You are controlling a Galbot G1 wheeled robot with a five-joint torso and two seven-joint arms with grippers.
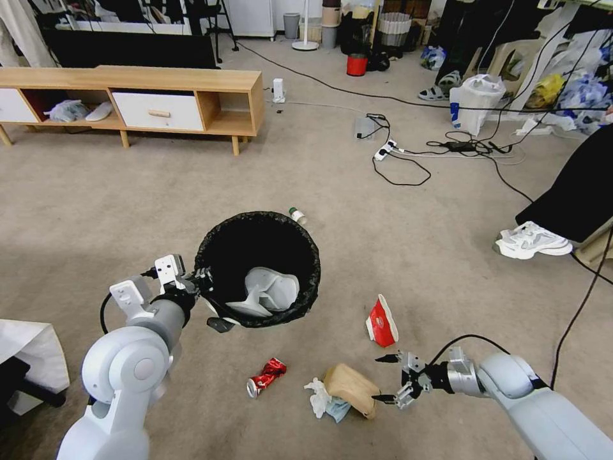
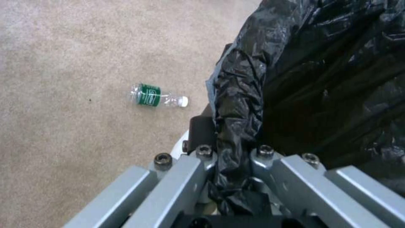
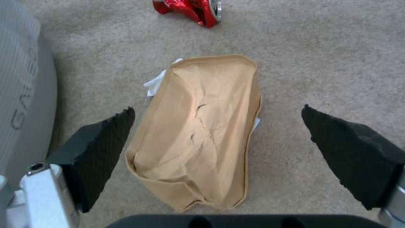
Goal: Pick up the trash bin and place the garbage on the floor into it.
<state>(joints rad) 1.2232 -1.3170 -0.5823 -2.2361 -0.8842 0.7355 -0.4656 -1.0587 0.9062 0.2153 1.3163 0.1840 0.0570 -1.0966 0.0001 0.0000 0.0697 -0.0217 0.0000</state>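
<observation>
Head view: the left gripper [image 1: 203, 281] is clamped on the rim of the trash bin [image 1: 257, 268] at the bin's nine o'clock side, its fingers pinched onto the black bag folded over the edge. The bin is tipped toward the camera, and white rubbish lies inside at its bottom. On the floor [image 1: 96, 211], a crushed red can [image 1: 266, 377] lies at about six o'clock from the bin. Just at the can's three o'clock sits a brown cardboard piece [image 1: 351, 390], resting partly on a white tissue [image 1: 318, 397]. A red and white carton [image 1: 382, 321] lies at four o'clock from the bin, and a small bottle [image 1: 297, 215] lies just past the bin's rim at one o'clock. The right gripper [image 1: 385, 379] hangs low at the cardboard's three o'clock side, fingers spread wide, holding nothing.

Left wrist view: the left gripper's fingers [image 2: 202, 139] are closed on the crinkled black bag at the bin's rim [image 2: 240, 95]. A clear bottle with a green label [image 2: 158, 96] lies apart on the carpet.

Right wrist view: the two black finger pads [image 3: 101, 148] stand wide apart on either side of the cardboard piece [image 3: 198, 133], neither touching it. White tissue peeks out from under the cardboard's edge [image 3: 155, 84]. The crushed can [image 3: 190, 9] lies beyond the cardboard.
</observation>
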